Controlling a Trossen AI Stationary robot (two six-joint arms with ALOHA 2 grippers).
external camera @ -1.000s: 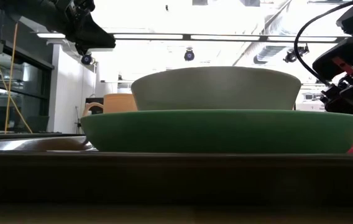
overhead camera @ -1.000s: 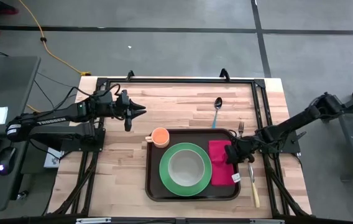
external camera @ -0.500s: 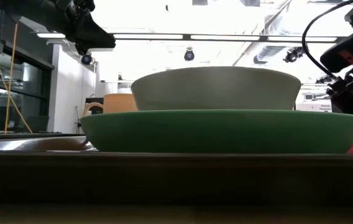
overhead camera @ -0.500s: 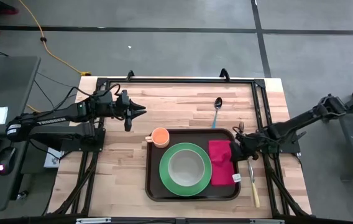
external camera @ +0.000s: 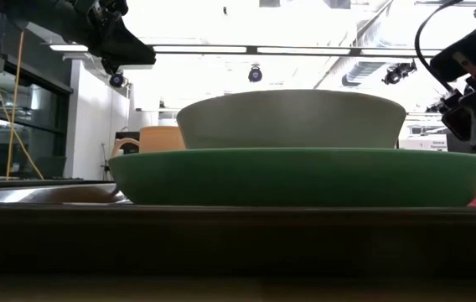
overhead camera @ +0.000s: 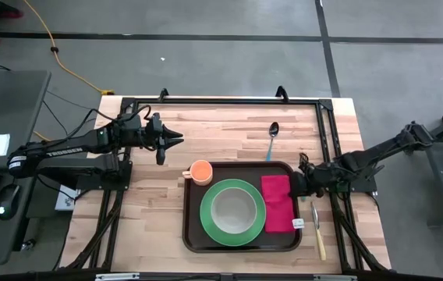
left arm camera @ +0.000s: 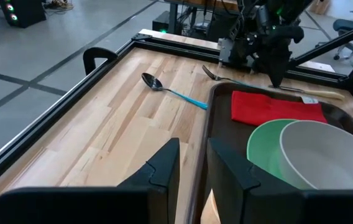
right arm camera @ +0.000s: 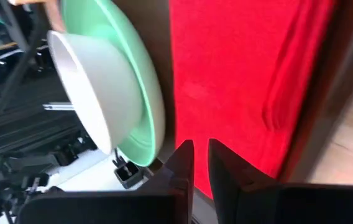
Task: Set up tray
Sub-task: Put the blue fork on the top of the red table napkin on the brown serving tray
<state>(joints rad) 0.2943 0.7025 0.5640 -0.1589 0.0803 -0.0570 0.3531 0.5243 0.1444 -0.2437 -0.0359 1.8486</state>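
The dark brown tray [overhead camera: 192,234] lies on the wooden table. It holds a green plate [overhead camera: 210,222] with a white bowl [overhead camera: 233,209] on it. An orange cup [overhead camera: 200,170] stands in the tray's far left corner, and a red napkin [overhead camera: 278,204] lies flat along its right side. My right gripper [overhead camera: 296,186] hangs shut over the tray's right rim, just above the napkin's edge [right arm camera: 238,93], touching nothing. My left gripper [overhead camera: 178,139] waits in the air over the table's far left, open by a narrow gap [left arm camera: 193,158] with nothing in it.
A spoon with a blue handle [overhead camera: 272,139] lies on the table beyond the tray. A fork [overhead camera: 303,159] lies at the tray's far right corner, and a knife [overhead camera: 317,230] lies along its right side. A black frame [overhead camera: 221,100] borders the table. Bare wood lies left of the tray.
My right gripper has drawn back from over the napkin toward the table's right edge and has risen a little. The napkin stays flat on the tray.
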